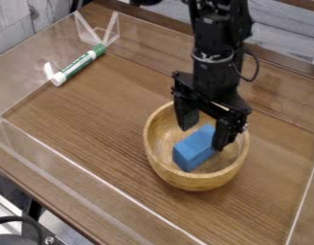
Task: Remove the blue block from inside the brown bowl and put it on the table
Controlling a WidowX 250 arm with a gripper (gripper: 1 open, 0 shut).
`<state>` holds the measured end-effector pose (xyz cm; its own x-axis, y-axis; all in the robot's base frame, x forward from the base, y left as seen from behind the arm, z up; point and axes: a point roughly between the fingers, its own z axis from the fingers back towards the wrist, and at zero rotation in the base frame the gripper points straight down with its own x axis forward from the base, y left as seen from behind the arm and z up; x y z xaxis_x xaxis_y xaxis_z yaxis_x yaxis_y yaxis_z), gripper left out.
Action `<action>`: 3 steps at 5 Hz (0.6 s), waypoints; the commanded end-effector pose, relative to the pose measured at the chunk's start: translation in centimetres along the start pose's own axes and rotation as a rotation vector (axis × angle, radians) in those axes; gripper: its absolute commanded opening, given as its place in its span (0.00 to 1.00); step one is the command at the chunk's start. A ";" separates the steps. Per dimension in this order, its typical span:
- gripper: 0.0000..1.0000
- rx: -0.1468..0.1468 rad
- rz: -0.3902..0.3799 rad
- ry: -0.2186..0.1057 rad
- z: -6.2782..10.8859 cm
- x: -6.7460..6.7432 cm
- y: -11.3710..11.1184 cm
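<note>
I am looking at the table (83, 134), a dark wood-grain top with clear acrylic walls along its edges. My arm (218, 33) is coming down from the top of the view, black and almost vertical, so the wrist is pointing straight down. It is hanging over the brown bowl (167, 165), which is sitting on the table toward the lower right. The gripper (206, 132) is standing inside the rim of the bowl with its jaws spread wide, one black finger (184, 112) on the left and the other on the right. The blue block (193, 151) is lying on the bottom of the bowl, between and just under the two fingertips. The fingers are not closing on it; I cannot tell if a fingertip is touching the block. Far to the left, a white-and-green marker (76, 64) is lying near the wall.
</note>
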<state>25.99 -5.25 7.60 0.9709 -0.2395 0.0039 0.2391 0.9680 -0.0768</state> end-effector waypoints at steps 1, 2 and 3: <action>1.00 0.002 -0.002 -0.058 1.2 0.5 0.2; 1.00 -0.002 0.003 -0.057 1.0 0.5 0.3; 1.00 -0.007 0.009 -0.057 1.0 0.5 0.3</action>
<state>26.01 -5.18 7.39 0.9743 -0.2250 0.0132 0.2252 0.9702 -0.0896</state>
